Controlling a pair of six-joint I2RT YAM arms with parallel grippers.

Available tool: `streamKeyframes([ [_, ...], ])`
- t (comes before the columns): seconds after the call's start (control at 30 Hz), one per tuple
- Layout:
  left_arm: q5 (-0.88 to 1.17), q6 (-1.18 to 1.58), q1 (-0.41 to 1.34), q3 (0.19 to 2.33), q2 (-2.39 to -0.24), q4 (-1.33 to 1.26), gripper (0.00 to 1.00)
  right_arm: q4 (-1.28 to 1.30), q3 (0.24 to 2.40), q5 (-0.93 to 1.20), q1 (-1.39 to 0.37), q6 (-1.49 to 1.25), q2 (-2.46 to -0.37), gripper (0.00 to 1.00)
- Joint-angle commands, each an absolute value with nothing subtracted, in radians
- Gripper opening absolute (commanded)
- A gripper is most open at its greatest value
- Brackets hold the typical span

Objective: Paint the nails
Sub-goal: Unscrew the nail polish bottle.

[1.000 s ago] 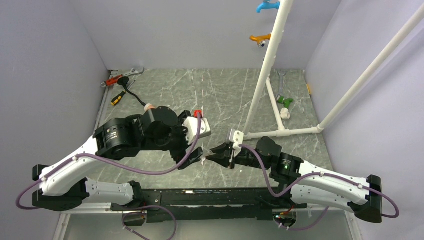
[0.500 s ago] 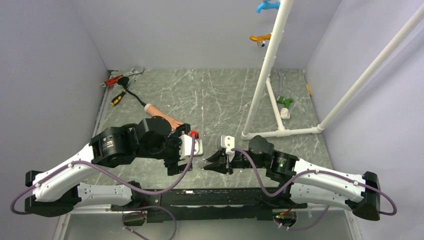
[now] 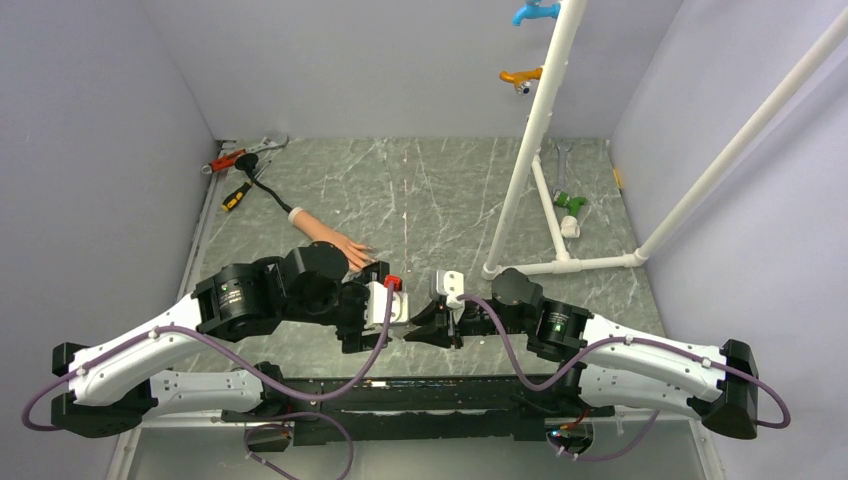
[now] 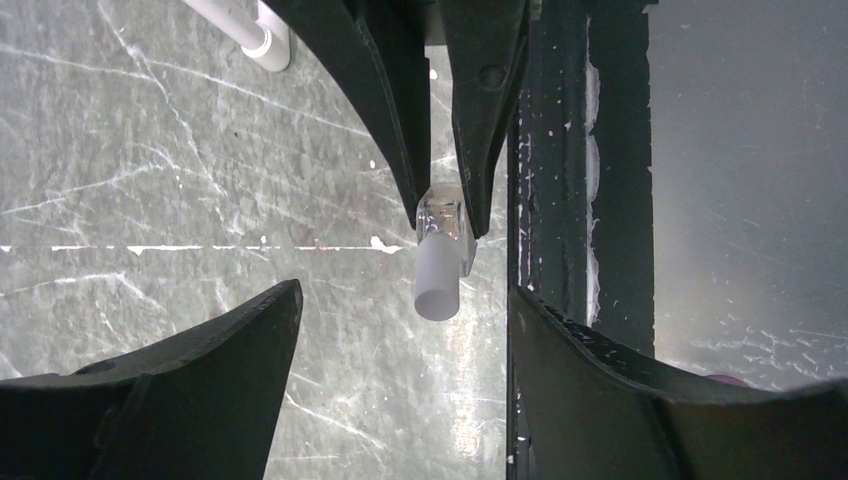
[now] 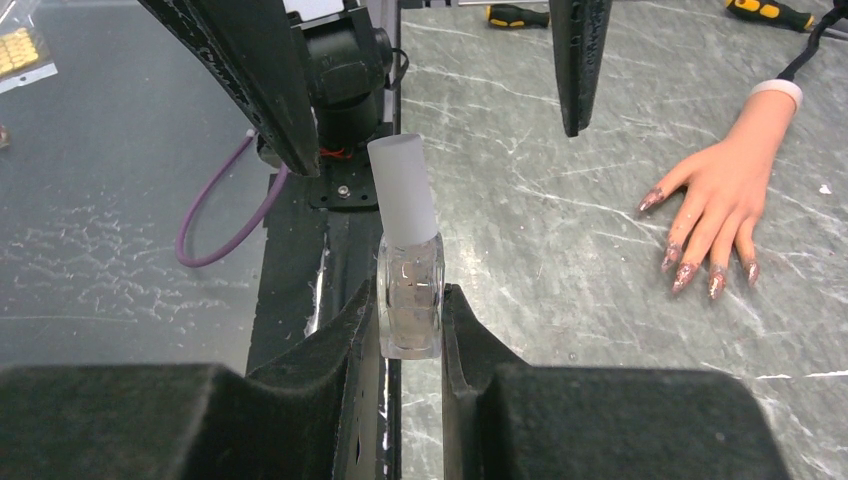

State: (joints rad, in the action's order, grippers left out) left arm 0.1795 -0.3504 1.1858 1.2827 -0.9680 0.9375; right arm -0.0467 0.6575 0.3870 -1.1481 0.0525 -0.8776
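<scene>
Nails (pink, on the mannequin hand) lie aside; right gripper pinches bottle, left gripper spread.

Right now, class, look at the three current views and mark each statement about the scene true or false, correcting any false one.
1. The right hand is clamped on the clear bottle. True.
2. The white cap has been taken off the bottle. False: it sits on the bottle's neck.
3. The left hand is shut on the cap. False: it is open, with its fingers standing apart on either side of the cap and not touching it.
4. The mannequin hand lies palm down on the table, and neither robot hand holds it. True.
5. The bottle stands on the table. False: the right hand holds it above the surface.
</scene>
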Motion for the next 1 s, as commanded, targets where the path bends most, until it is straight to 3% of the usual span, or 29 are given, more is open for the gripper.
streamKeyframes([
  [0.0,0.225,-0.363,1.184,1.274,-0.961,0.875,0.75,-0.118,0.699,0.401,-1.142,0.049,-0.870,0.00],
  [0.73,0.259,-0.331,1.186,1.236,-0.972,0.822,0.59,-0.156,0.686,0.394,-1.132,0.028,-0.855,0.00],
  [0.97,0.250,-0.319,1.186,1.224,-0.969,0.801,0.47,-0.159,0.684,0.396,-1.131,0.027,-0.851,0.00],
])
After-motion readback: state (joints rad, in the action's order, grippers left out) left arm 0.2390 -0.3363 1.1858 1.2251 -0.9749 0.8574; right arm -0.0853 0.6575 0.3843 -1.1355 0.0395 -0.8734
